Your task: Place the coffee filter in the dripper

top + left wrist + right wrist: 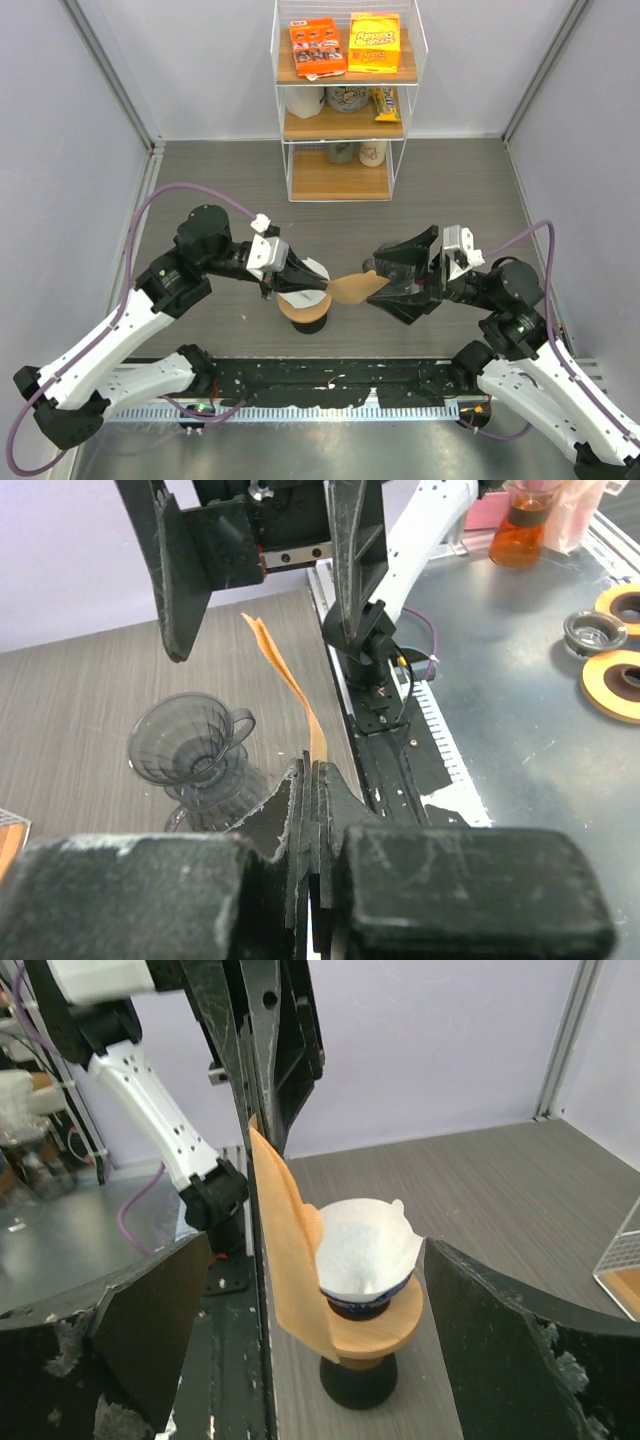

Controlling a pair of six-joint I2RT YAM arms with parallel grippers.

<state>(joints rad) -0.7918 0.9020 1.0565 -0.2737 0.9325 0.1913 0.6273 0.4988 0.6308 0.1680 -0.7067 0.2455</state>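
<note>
While the brown paper coffee filter [285, 675] hangs in the air, task thing: not in the clear ribbed glass dripper [190, 745] yet. It stands on edge just beside and above the dripper, on the side toward the white filter stack.
left gripper [315, 780]: pincer narrow, clamped flat on the filter's lower edge. It holds the paper upright so the free end sticks out past the dripper for the other arm.
right gripper [380, 283]: pincer wide, one finger on each side of the filter's free end, above the dripper's level. No contact seen, holds nothing.
why so held: likely a hand-over or a spreading of the folded paper. A flat filter won't seat in the cone, so the second pincer is lined up across it.
dripper: upright on a glass server on the grey wood-grain table [80, 700], mouth up, handle toward the filter, nothing inside, open to a drop from above.
white filter stack on wooden stand [365, 1250]: near the dripper, under the left gripper's fingers in the top view. Probably where filters are kept.
dripper in top view: cannot pick it out.
next move needs: right fingers to close on the free flap gently, then the cone opened and brought tip down over the dripper mouth.
risk: thin paper creases or slips, or a finger knocks the dripper.
</note>
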